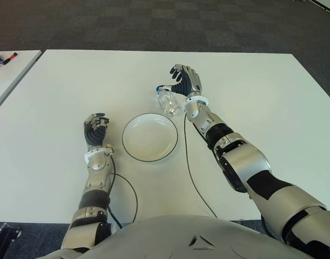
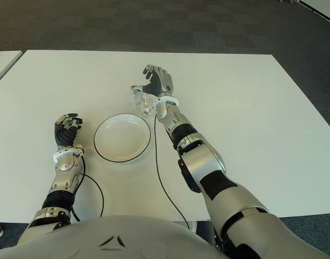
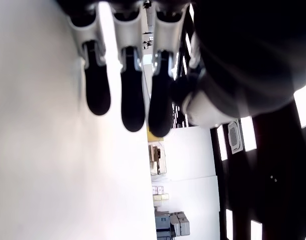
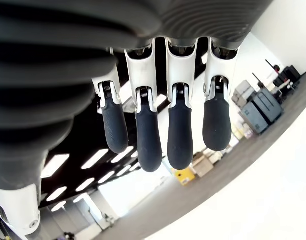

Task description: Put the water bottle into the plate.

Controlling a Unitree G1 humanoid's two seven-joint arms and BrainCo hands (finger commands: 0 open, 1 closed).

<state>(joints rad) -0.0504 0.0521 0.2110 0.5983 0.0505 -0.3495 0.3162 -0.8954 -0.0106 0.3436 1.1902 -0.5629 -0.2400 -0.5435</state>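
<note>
**Just past the plate's far-right rim: bottle standing up**

Water bottle (image 1: 168,101) is clear plastic w/ a blue cap, upright on the white table (image 1: 251,102), touching or nearly touching the plate (image 1: 150,137) rim, not in it. Right hand (image 1: 186,81) sits right beside/behind the bottle, fingers (image 4: 180,130) partly curled, gripping nothing. Left hand (image 1: 95,129) shows left of the plate, fingers (image 3: 132,100) curled too, nothing held.

Count: 1 bottle, 1 plate, 2 hands, plus 2 black cables (image 1: 189,167).

Room-wise: lots of bare tabletop on the right & far side. Second table (image 1: 8,70) off the left edge w/ some small items, can't tell what.
</note>
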